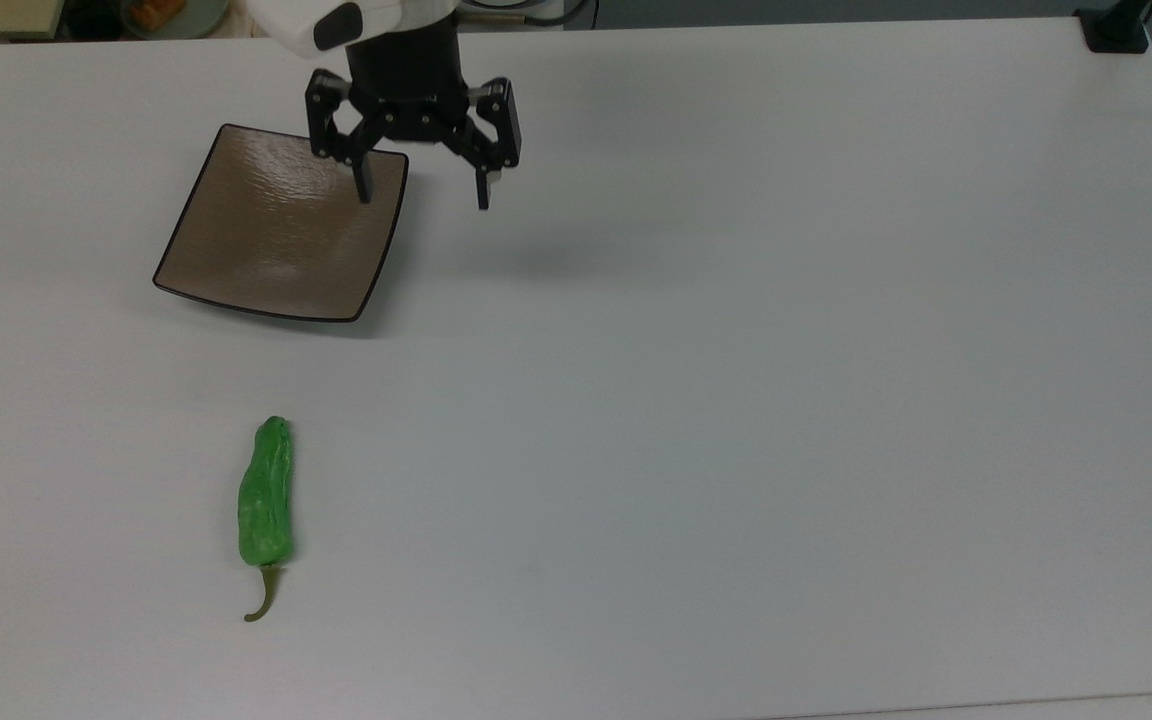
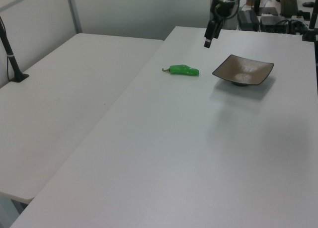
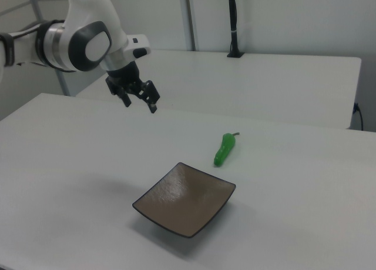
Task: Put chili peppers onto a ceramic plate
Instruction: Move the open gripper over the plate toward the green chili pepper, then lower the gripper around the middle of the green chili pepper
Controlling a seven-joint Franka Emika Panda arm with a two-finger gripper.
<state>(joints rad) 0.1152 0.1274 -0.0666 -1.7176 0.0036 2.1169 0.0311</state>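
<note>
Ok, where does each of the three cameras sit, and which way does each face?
Top view: overhead, looking down on the table; open gripper over the plate's edge.
Left view: low off one table end, facing the pepper, plate and gripper.
Right view: opposite side, plate nearest, arm behind.
All share pepper, plate, gripper.
</note>
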